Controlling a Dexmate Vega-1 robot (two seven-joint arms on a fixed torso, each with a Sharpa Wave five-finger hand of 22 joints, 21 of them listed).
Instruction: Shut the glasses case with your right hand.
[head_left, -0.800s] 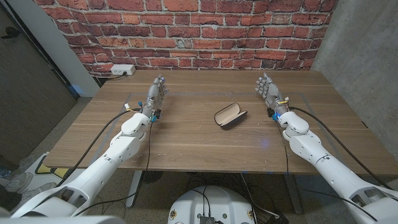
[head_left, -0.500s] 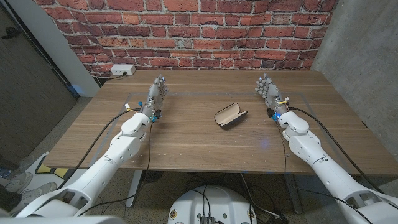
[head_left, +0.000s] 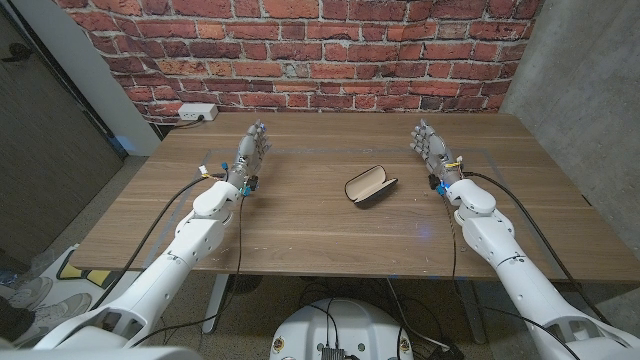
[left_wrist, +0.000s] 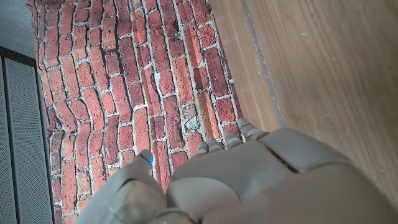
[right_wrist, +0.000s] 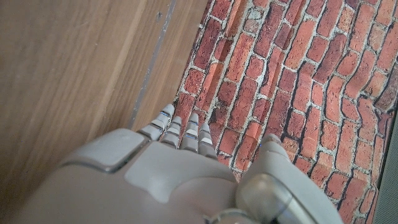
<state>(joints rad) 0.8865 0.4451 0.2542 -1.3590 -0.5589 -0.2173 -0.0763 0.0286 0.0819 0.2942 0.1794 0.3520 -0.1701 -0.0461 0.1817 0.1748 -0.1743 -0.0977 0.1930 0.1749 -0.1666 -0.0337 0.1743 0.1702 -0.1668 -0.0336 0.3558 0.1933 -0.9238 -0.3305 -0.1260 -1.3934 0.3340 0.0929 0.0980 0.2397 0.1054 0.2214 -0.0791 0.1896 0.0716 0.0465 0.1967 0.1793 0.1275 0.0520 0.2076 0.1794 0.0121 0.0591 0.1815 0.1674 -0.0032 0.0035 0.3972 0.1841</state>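
The glasses case (head_left: 371, 187) is seen lying open on the wooden tabletop (head_left: 300, 225), roughly in the middle between the two arms, tilted diagonally, its tan lining facing up and the dark shell around it. Nothing is touching it.

The right robot hand (head_left: 430, 146) is held at the far right of the tabletop, well apart from the case, fingers extended and pointed toward the brick wall (head_left: 300, 45); nothing is held in it and the fingers are spread a little. In the right wrist view the back of the same hand (right_wrist: 155, 180) is seen with fingertips (right_wrist: 180, 127) lined up toward the wall, over the tabletop's far edge.

The left robot hand (head_left: 252, 150) is held at the far left side, also well apart from the case, fingers extended and slightly apart, nothing held. In the left wrist view its back (left_wrist: 249, 186) is shown with fingertips (left_wrist: 227, 140) toward the brick wall.

Neither hand touches the tabletop. A white power strip (head_left: 196, 113) is seen at the wall's base on the tabletop's left rear corner. Black cables (head_left: 170, 215) are run along both arms.
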